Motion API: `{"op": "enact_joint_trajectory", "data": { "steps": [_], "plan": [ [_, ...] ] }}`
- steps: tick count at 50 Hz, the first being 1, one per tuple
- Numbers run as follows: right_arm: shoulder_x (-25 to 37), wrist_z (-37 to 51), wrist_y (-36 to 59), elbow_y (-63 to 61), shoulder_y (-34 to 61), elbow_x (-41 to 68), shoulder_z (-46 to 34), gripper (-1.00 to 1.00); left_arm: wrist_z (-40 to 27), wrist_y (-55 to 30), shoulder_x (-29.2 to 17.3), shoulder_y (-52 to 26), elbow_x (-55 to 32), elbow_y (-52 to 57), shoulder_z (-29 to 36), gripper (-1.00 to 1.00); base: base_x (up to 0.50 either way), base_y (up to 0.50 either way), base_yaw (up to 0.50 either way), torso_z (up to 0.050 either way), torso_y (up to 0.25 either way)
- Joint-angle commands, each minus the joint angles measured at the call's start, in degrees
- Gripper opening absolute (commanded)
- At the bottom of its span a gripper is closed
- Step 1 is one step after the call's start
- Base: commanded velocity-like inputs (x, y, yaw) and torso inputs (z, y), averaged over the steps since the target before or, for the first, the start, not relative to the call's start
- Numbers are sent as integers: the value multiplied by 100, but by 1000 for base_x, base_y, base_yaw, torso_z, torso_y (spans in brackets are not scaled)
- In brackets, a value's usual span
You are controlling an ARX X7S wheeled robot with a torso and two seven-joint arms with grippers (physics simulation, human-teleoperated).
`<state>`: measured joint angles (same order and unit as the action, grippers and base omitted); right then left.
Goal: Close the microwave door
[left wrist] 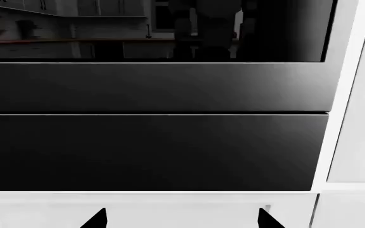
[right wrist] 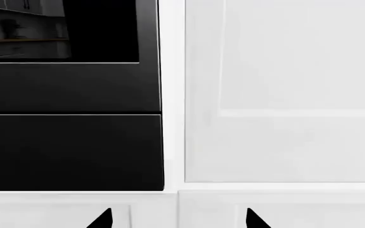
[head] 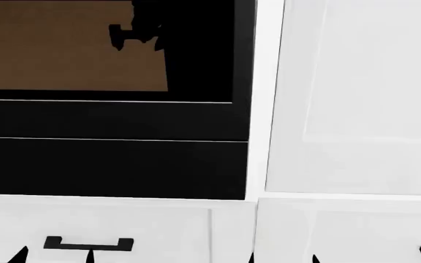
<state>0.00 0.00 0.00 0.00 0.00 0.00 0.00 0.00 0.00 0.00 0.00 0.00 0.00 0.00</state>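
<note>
- While both grippers show only dark fingertips (left wrist: pixel 100 219), gaping, holding nothing, the black appliance front (left wrist: pixel 150 152) stands ahead, apart.
- Glossy dark glass reflects a kitchen; white cabinet (right wrist: pixel 284 95) beside.

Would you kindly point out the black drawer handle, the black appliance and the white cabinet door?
drawer handle (head: pixel 88 244): head view, middle of its bar.
black appliance (left wrist: pixel 150 152): left wrist view, lower front panel.
cabinet door (right wrist: pixel 296 90): right wrist view, flat face.

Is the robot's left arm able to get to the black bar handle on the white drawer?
Probably yes. The black bar handle sits just beyond the open left gripper, with nothing visible between them.
</note>
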Motion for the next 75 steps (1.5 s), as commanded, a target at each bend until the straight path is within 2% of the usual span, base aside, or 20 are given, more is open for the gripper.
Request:
{"op": "enact_joint_trajectory", "data": {
  "steps": [1,6,19,75],
  "plan": [
    [98,-10,-181,32,-27,219,-99,100,-109,21,-88,6,-112,1,90,100,0,0,0,0,0],
    [186,132,-199,63,-6,342,-191,100,-103,345,-201,26,-296,-47,231,100,0,0,0,0,0],
    [354,265,-309,28,-30,449,-407,100,-315,357,-345,16,-342,-54,424,100,0,28,0,0,0],
    [696,684,-239,70,60,717,-853,100,-749,435,-695,22,-643,-41,836,100,0,500,0,0,0]
  ]
}}
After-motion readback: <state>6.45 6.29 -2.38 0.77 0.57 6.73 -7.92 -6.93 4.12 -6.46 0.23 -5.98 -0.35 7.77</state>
